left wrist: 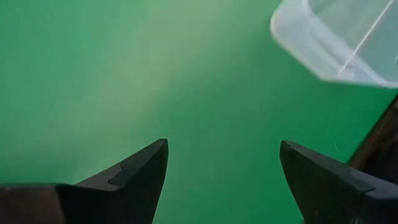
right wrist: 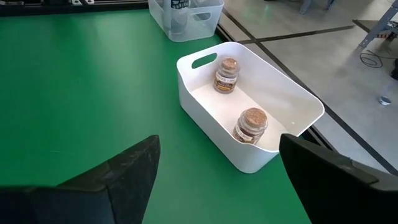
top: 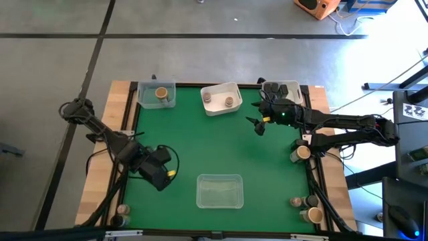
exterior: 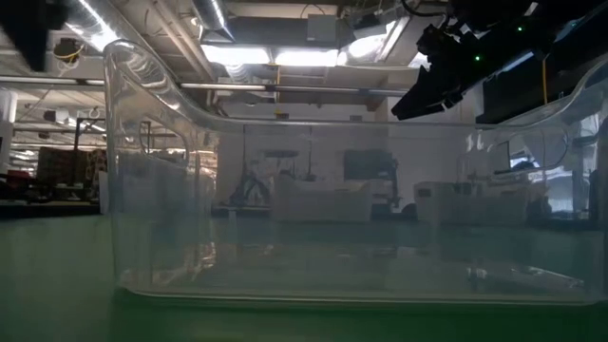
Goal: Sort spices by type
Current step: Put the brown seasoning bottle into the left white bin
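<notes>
Sorting looks partly done. The white tray (top: 221, 98) at twelve o'clock holds two cork-topped jars (right wrist: 250, 125), and the clear tray (top: 156, 94) at eleven o'clock holds one. More spice jars (top: 302, 152) wait along the bench's edge from three to five o'clock, with two at seven o'clock. The near clear bin (top: 219, 191) at six o'clock appears empty. The right end effector (top: 257, 125) hovers wide open and empty near the white tray; the left end effector (top: 159, 175), also open and empty, hangs over the green mat (top: 200, 147) at eight o'clock. Beyond is grey floor and a lit workshop.

Left end effector (top: 162, 175) well above the near-left mat, right end effector (top: 257, 124) far-right, both open-fingered, empty.
</notes>
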